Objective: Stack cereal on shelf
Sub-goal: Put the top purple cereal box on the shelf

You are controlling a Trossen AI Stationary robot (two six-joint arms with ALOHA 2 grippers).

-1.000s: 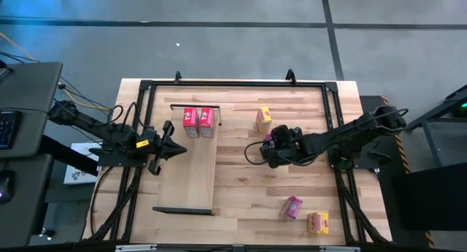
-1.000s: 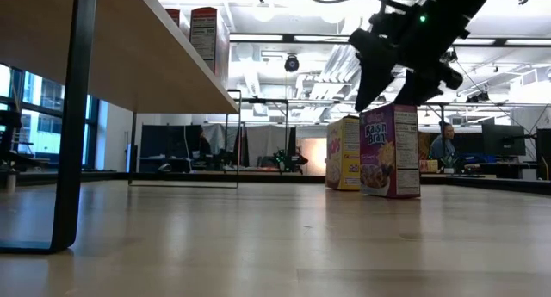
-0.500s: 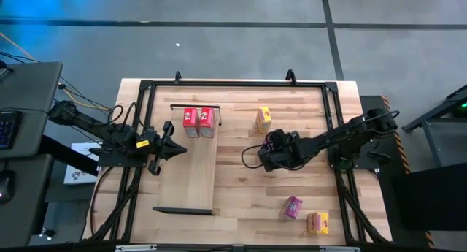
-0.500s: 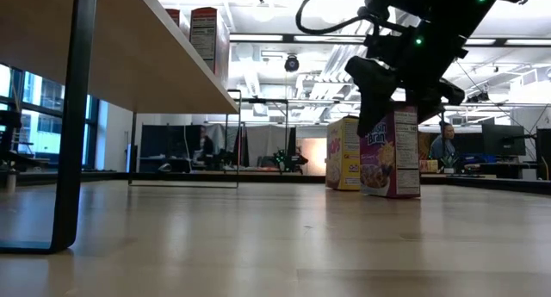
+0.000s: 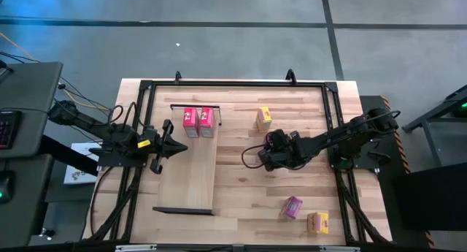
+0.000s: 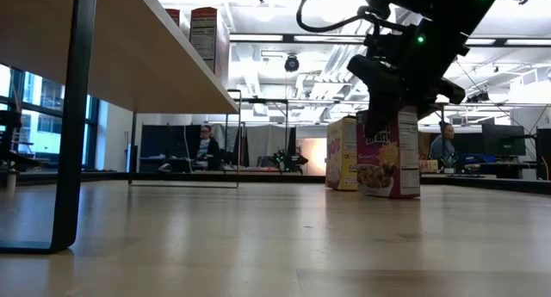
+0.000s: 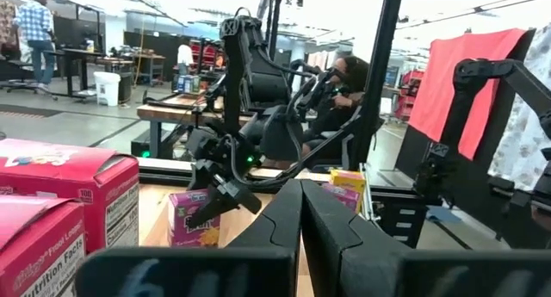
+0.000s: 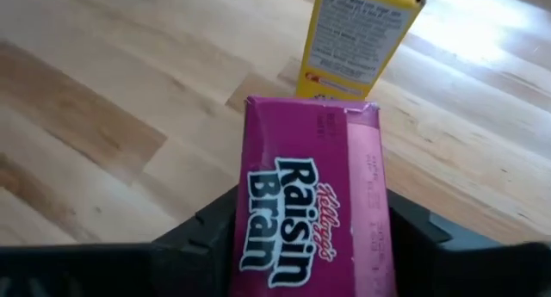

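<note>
A magenta Raisin Bran box (image 8: 310, 219) stands upright on the tabletop right of the shelf (image 5: 193, 172), a long pale wood panel. My right gripper (image 5: 268, 151) hangs over this box and hides it in the high view; in the low view the gripper (image 6: 392, 95) covers the top of the box (image 6: 389, 163). Two red boxes (image 5: 198, 120) stand at the shelf's far end. A yellow box (image 5: 263, 119) stands upright just behind the magenta one. My left gripper (image 5: 171, 146) is shut, touching nothing, at the shelf's left edge. My right gripper is closing on the magenta box's upper end (image 8: 312, 125), which is between the two fingers (image 8: 207, 228) but not yet gripped. It comes from above, pointing down. The box stays upright with its bottom (image 6: 389, 194) on the tabletop.
Another magenta box (image 5: 292, 207) and a yellow box (image 5: 317, 223) lie near the table's near right corner. A black metal frame (image 5: 332, 113) runs round the table. The shelf's middle and near end are bare. People sit in the room beyond.
My right gripper has come down over the magenta box and shifted slightly toward the table's left, and its fingers are closing in on the box's top. The box still stands on the table and shows the same face in the low view.
</note>
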